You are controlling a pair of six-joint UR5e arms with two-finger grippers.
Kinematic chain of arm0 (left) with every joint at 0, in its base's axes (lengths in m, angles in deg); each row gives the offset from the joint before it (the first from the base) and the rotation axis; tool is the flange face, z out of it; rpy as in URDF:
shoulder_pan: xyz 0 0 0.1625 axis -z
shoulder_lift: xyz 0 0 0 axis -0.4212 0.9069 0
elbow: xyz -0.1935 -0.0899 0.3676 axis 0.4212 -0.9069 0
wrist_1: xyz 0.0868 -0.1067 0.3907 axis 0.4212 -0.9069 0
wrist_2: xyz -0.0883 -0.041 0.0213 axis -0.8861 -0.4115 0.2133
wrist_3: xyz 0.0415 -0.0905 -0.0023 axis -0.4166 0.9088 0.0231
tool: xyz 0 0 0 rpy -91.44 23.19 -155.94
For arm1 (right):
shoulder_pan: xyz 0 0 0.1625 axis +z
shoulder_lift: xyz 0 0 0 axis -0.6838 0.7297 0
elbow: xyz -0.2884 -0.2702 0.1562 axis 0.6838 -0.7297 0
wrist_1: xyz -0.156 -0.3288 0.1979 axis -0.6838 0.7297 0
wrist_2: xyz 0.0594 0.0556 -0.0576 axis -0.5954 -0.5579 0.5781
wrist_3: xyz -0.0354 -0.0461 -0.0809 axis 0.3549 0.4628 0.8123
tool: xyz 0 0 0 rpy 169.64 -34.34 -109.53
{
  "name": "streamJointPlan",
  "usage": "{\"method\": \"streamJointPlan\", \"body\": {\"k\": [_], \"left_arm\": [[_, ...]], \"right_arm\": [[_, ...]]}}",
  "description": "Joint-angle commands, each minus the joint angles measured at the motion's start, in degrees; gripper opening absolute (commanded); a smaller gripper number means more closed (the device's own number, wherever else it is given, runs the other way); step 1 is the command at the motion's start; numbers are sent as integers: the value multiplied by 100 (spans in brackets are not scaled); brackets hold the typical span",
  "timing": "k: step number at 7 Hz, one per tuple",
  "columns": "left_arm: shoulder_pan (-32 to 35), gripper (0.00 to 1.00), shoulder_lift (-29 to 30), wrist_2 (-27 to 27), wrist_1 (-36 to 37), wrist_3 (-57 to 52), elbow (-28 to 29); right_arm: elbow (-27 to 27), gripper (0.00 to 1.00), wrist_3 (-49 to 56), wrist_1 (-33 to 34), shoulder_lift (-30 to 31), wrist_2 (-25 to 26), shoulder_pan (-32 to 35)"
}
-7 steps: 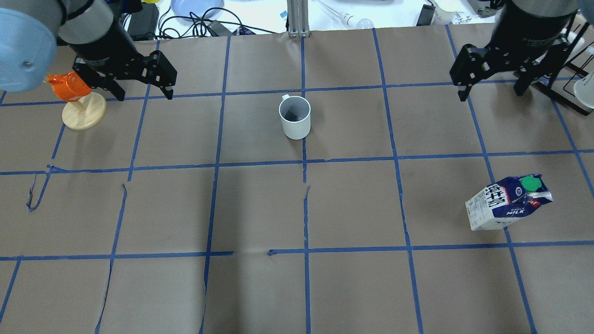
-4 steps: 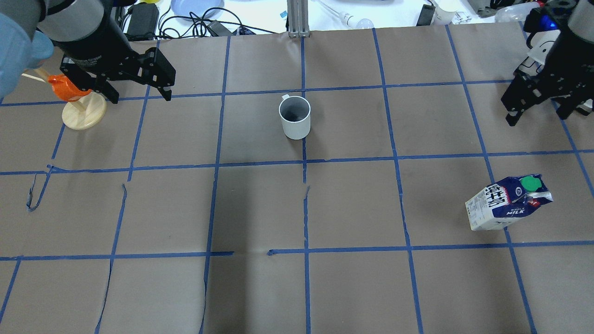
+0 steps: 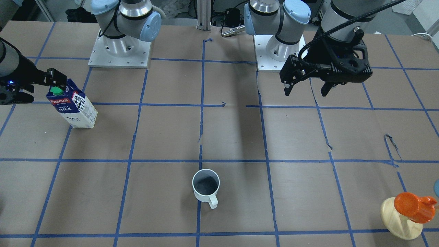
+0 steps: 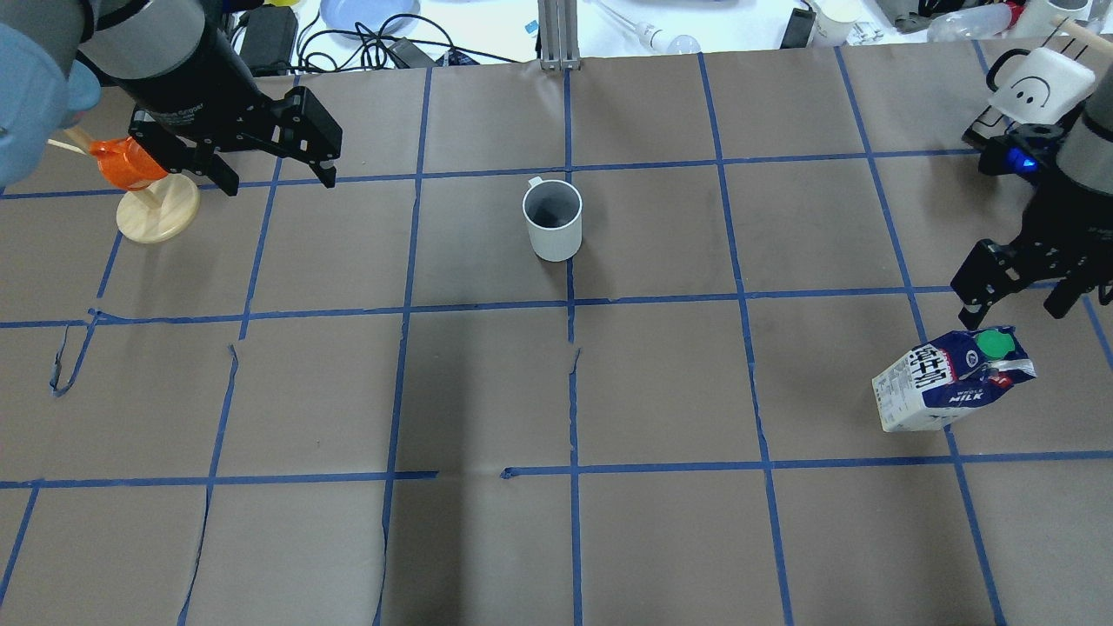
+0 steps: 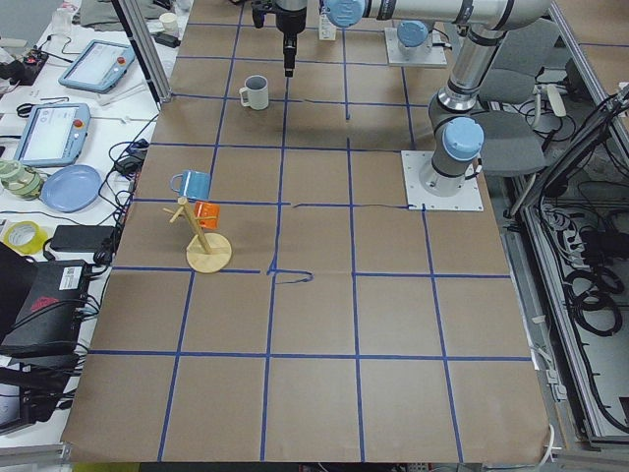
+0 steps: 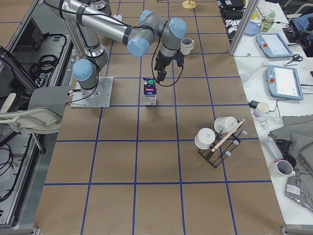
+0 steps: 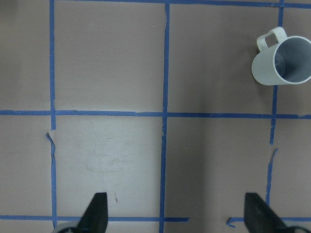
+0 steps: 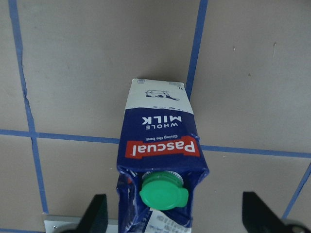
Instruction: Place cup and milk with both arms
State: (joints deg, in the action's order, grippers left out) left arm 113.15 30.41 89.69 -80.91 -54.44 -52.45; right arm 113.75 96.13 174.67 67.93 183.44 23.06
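Both left gripper (image 4: 278,181) and right gripper (image 4: 1013,311) gape empty.

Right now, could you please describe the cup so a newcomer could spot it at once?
On the brown table gridded with blue tape, follow the centre line. The cup stands upright and alone there, white with a dark inside, unlike the orange cup on the wooden stand.

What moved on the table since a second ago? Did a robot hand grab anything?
The right hand swung from the far side of the table back toward the robot. It now hangs open by the top of the milk carton, not gripping it. Nothing was grabbed or let go. The left hand barely shifted and is open too. The cup and the milk carton stayed put.
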Motion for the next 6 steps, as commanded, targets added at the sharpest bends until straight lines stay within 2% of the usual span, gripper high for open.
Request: {"method": "streamJointPlan", "body": {"k": [1, 2, 3, 4, 5, 6], "left_arm": [[-26, 100, 7, 25, 14, -13, 75], [-17, 100, -2, 34, 14, -13, 15], [-8, 100, 7, 17, 22, 5, 15], [-8, 100, 7, 26, 22, 5, 49], [-8, 100, 7, 26, 31, 5, 41], [-8, 100, -2, 26, 31, 5, 24]], "right_arm": [[422, 95, 49, 242, -3, 17, -81], [545, 95, 31, 251, 15, 8, -81], [581, 88, 49, 268, 6, 8, -81], [590, 68, 49, 338, 15, 42, -81], [581, 41, 31, 339, 15, 52, -81], [564, 23, 14, 339, 24, 52, -81]]}}
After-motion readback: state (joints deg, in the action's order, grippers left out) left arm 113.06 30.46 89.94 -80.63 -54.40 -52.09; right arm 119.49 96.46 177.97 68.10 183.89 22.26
